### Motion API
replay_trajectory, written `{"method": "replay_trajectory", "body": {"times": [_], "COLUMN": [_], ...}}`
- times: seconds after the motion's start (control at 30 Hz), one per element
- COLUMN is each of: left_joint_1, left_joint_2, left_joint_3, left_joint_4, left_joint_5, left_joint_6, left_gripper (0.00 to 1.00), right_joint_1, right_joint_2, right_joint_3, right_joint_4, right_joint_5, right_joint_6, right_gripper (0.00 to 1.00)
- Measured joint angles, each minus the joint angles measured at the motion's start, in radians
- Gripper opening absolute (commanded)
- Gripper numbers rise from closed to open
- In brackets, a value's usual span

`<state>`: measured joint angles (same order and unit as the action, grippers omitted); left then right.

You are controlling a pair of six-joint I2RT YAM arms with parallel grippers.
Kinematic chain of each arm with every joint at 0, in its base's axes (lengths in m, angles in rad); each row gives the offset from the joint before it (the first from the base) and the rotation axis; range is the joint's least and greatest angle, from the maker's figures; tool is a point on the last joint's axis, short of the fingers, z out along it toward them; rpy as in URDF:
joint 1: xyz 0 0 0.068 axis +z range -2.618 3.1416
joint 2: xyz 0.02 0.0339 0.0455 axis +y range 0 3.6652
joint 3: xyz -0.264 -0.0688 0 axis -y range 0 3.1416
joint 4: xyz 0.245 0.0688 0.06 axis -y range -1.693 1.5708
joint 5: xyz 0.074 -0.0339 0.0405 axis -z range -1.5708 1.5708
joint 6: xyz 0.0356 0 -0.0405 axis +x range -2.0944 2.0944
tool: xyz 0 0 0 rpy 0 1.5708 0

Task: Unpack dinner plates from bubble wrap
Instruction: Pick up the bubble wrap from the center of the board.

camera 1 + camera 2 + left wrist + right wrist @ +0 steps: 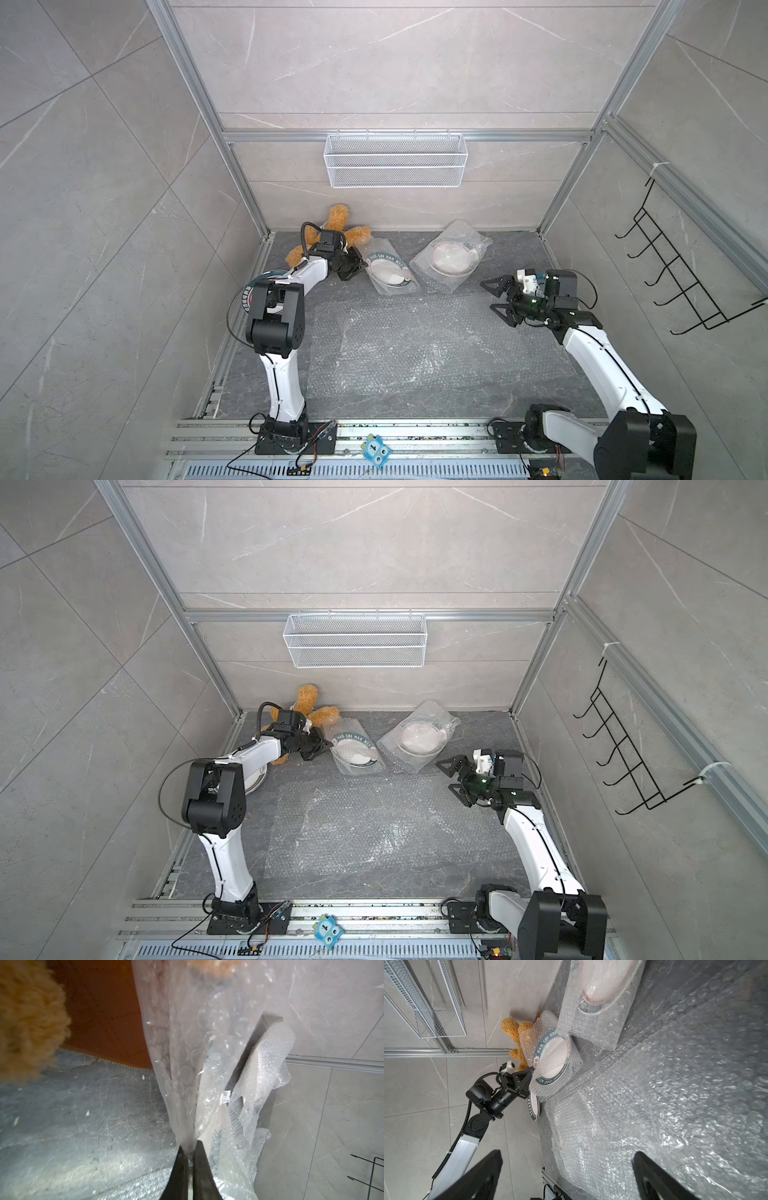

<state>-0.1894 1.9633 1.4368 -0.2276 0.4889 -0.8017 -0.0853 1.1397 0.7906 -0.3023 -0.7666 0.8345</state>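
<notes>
A dinner plate (390, 272) (355, 750) with a dark green lettered rim lies at the back left inside a bubble wrap pouch (187, 1064). My left gripper (360, 264) (190, 1145) is shut on that pouch's edge, on the side toward the left wall. A second plate (453, 259) (604, 978) lies in its own bubble wrap pouch (446, 232) to the right. Bare plates (255, 783) (534, 1107) sit by the left wall, partly hidden under my left arm. My right gripper (487, 296) (566, 1152) hovers open and empty at the right, near the second pouch.
Flat bubble wrap sheets (415, 345) cover the middle of the dark table. A tan plush toy (340, 224) in brown clothing sits in the back left corner. A white wire basket (395, 160) hangs on the back wall. A black hook rack (681, 270) hangs on the right wall.
</notes>
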Motion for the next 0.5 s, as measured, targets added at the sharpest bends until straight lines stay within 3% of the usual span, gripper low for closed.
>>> {"method": "replay_trajectory", "body": {"times": [0.5], "left_joint_1": [-0.027], "left_joint_2": [-0.265], "left_joint_3": [-0.182], "left_joint_4": [0.092], "left_joint_5": [0.074], "left_joint_6": [-0.089], "left_gripper": [0.0], "right_joint_1": [0.0], "right_joint_2": [0.017], "right_joint_3": [0.053], "right_joint_4": [-0.023], "right_joint_5": [0.028], "right_joint_6": [-0.01], "right_gripper": [1.0]}}
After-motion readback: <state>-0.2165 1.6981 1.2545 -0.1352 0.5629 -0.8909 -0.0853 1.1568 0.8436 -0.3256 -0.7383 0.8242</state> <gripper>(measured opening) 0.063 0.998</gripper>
